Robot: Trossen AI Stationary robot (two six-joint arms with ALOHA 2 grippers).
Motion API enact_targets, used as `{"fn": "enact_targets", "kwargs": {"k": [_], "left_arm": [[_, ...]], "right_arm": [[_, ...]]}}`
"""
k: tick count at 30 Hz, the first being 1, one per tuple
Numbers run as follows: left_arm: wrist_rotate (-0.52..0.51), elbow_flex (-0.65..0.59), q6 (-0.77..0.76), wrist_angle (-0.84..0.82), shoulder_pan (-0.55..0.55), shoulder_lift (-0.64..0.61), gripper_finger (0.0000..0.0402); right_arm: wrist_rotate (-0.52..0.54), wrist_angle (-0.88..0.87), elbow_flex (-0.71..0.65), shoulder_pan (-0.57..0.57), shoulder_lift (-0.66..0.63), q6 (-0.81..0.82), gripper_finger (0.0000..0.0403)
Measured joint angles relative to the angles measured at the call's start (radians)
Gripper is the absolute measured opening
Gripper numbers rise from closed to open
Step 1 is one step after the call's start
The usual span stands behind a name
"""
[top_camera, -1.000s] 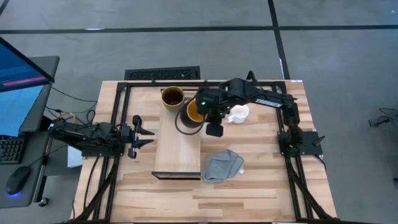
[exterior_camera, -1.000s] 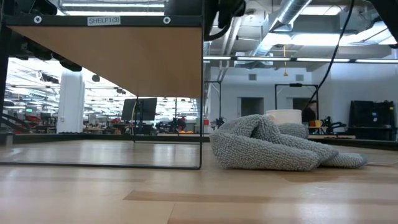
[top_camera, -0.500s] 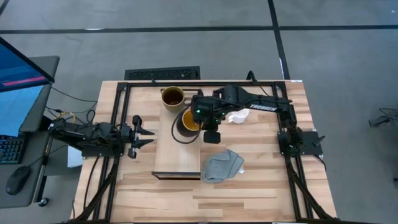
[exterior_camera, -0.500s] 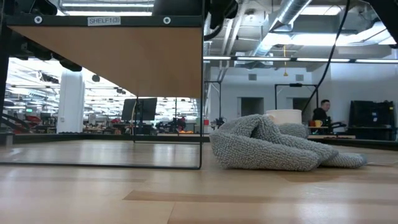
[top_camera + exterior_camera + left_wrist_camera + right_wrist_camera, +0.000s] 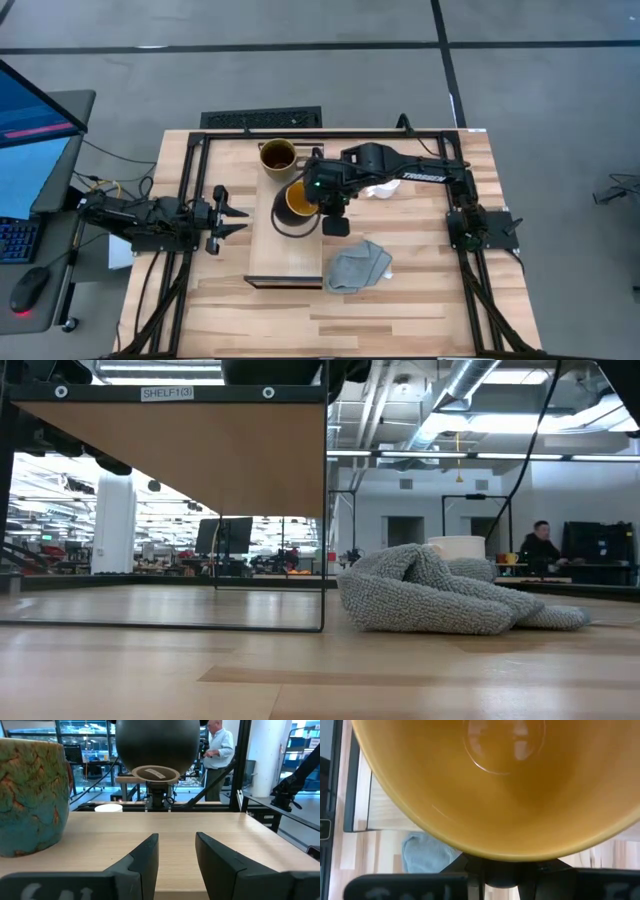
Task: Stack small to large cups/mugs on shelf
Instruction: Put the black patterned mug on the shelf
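Note:
The black mug with the yellow inside hangs over the pale shelf board, with my right gripper shut on it. The left wrist view shows its round black underside clear above the shelf top. At the shelf's far end stands the brown-olive mug, which appears again on its base in the left wrist view. The small white mug stands on the table, half under the right arm. My left gripper waits open at the shelf's left side, pointing level. My right gripper grips a black part on the mug's outer wall just below the rim, apparently the handle, between its two fingers. It comes slanting down from the table's right. The mug is lifted clear of the shelf and tilted, with its yellow mouth toward my wrist.
A crumpled grey cloth lies on the table right of the shelf's near end, in front of the white mug in the low view. Black frame rails run along both table sides. A person stands in the room beyond.
My right gripper has carried the black mug toward the table's left and near edges. It went from the shelf's far right corner to above the shelf's middle, rolling and tipping a little on the way. The mug stays lifted.

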Motion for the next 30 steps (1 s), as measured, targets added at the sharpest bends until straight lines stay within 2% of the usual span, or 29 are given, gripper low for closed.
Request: {"fn": "enact_targets", "kwargs": {"k": [15,30], "left_arm": [[0.000,0.000,0.000,0.000,0.000,0.000,0.0119],[-0.001,0.000,0.000,0.000,0.000,0.000,0.0119]], "right_arm": [[-0.026,0.017,0.005,-0.007,0.056,0.000,0.0080],[-0.028,-0.081,0.005,-0.013,0.056,0.046,0.0080]]}}
